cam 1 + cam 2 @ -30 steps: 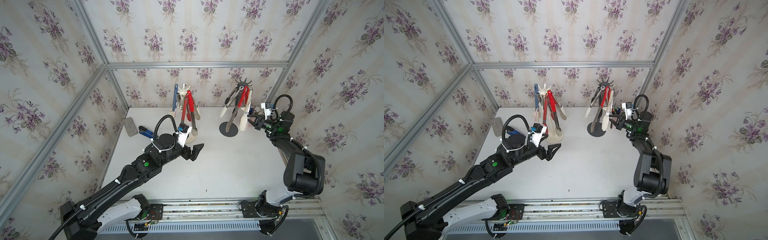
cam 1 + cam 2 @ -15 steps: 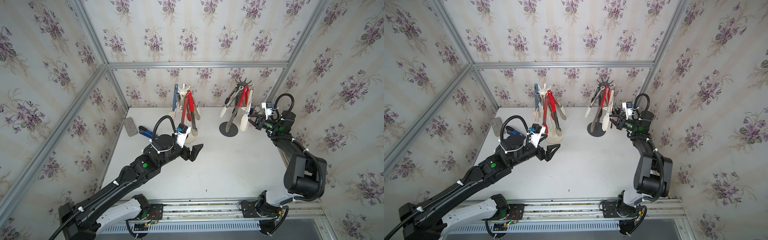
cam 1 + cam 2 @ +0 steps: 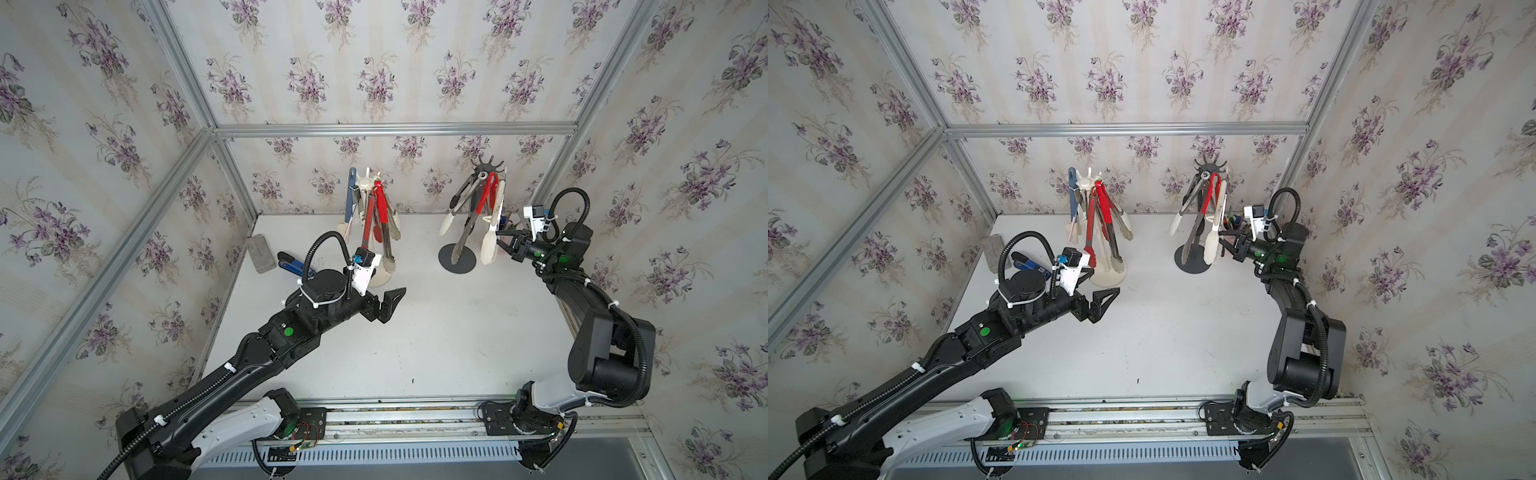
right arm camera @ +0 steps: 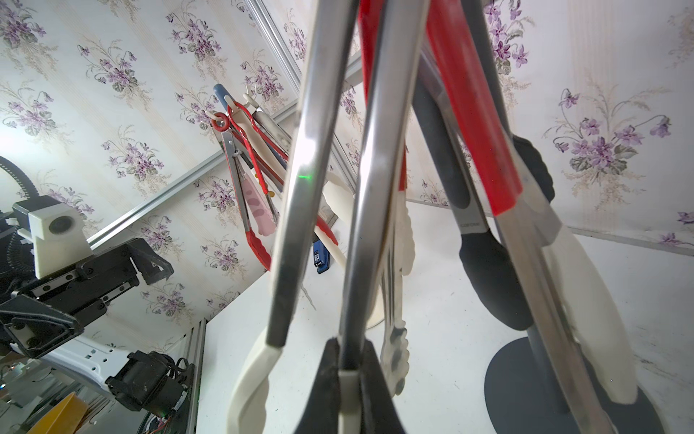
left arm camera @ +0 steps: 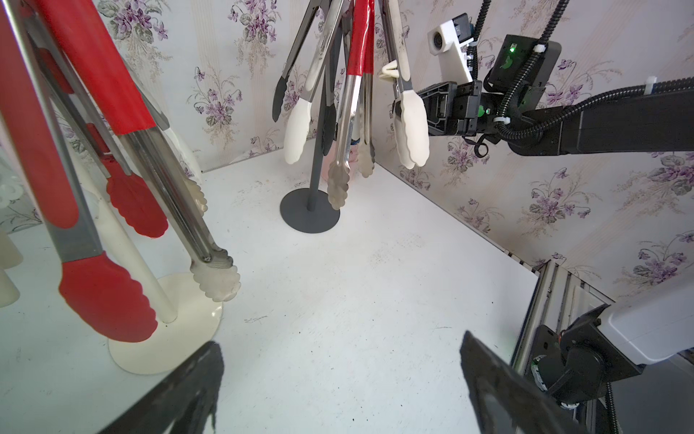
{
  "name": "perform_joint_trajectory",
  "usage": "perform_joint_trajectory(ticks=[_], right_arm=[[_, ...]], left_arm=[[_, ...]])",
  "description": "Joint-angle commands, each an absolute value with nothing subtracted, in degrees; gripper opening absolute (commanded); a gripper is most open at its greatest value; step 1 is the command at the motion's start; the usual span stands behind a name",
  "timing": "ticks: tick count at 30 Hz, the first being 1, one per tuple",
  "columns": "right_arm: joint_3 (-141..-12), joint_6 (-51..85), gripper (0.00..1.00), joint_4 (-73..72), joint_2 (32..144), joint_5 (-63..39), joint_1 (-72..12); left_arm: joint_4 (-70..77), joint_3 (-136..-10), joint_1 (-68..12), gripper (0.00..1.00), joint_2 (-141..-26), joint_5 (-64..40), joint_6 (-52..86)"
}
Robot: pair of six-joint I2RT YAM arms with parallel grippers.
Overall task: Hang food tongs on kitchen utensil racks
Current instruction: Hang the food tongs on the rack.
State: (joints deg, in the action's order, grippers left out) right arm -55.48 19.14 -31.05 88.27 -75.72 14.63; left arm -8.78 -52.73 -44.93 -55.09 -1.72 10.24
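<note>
Two racks stand at the back of the table, a white rack [image 3: 365, 183] and a dark rack [image 3: 486, 166], each with several food tongs hanging from it, steel with red, white or black tips. My right gripper [image 3: 500, 243] [image 4: 347, 357] is beside the dark rack. It is shut on one steel arm of the white-tipped tongs [image 3: 490, 245] [image 4: 375, 188], just above the tip. My left gripper [image 3: 390, 305] [image 5: 340, 357] hovers open and empty over the table, in front of the white rack's base [image 5: 169, 345].
A blue-and-black tool [image 3: 291, 264] and a grey block [image 3: 261, 253] lie by the left wall. A cup of small coloured things [image 3: 1233, 220] sits behind the dark rack. Papered walls close in three sides, and a metal rail [image 3: 395, 411] runs along the front.
The left arm has shifted very slightly, still open. The right gripper stays shut on the same tongs arm at the dark rack.
</note>
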Motion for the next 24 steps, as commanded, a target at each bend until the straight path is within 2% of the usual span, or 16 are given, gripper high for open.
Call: perform_joint_trajectory(ticks=[1, 24], right_arm=[[-56.2, 18.2, 0.00, -31.6, 88.6, -76.9, 14.3], [-60.1, 8.2, 0.00, -18.0, 89.6, -76.5, 12.7]], left_arm=[[-8.7, -52.6, -44.9, 0.99, -54.9, -1.8, 10.3], [-8.7, -53.0, -44.8, 0.99, -55.6, -1.8, 10.3]])
